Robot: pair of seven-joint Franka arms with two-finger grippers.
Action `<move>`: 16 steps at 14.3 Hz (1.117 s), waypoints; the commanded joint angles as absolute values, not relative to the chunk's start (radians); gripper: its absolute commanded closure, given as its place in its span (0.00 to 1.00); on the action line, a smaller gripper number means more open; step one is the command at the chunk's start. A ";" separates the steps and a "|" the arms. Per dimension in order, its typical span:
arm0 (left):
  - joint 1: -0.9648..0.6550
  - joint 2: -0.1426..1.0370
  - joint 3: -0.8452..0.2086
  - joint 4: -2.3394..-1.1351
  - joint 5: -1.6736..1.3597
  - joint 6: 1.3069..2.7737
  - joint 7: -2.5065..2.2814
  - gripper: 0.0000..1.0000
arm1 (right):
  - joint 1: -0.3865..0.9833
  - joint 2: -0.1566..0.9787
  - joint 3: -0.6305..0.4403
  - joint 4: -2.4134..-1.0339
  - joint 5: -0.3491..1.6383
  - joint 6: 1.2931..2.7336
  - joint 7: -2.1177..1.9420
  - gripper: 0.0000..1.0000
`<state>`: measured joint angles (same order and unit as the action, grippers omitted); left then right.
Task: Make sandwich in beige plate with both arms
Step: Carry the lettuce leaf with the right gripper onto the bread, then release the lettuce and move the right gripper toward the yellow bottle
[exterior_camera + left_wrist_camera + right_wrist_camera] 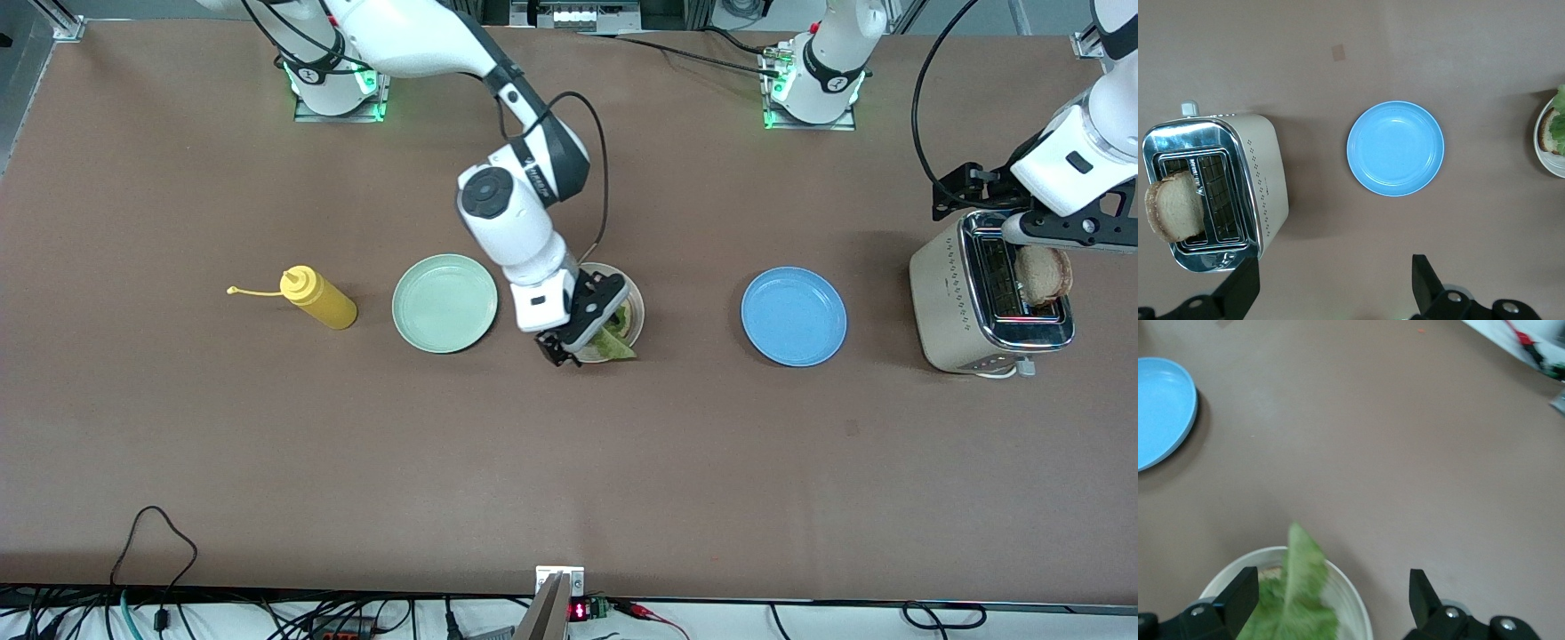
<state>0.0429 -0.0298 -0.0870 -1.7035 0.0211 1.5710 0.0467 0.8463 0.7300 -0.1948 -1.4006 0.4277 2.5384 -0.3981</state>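
The right gripper (pixel 569 342) hung spread over the lettuce leaf (pixel 616 342) on the beige plate (pixel 635 307) at frame centre, while the left gripper (pixel 1331 280) waited spread above the toaster (pixel 982 307) at the frame's right edge.

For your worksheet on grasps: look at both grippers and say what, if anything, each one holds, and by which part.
Nothing is held. The right gripper stands open over the lettuce leaf on the beige plate; the left gripper is open above the toaster.

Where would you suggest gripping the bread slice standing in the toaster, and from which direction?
Grip the bread slice by its rounded upper half, the only part standing clear of the toaster slot, coming straight down from above with one jaw on each flat face. It stands on edge, its lower part sunk in the slot, so a sideways approach would probably meet the chrome rim.
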 commanded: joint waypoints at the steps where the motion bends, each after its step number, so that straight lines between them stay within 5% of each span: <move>1: 0.044 -0.017 -0.084 -1.675 0.005 1.552 0.057 0.00 | 0.734 0.623 -0.170 -1.414 0.387 2.371 -0.391 0.00; 12: 0.046 -0.003 -0.077 -1.675 0.029 1.534 0.066 0.00 | 0.333 0.391 -0.101 -1.424 0.206 1.878 -0.272 0.00; 16: 0.171 0.035 -0.067 -1.675 0.089 1.536 0.125 0.00 | 0.117 0.304 0.055 -1.440 0.046 1.745 -0.098 0.00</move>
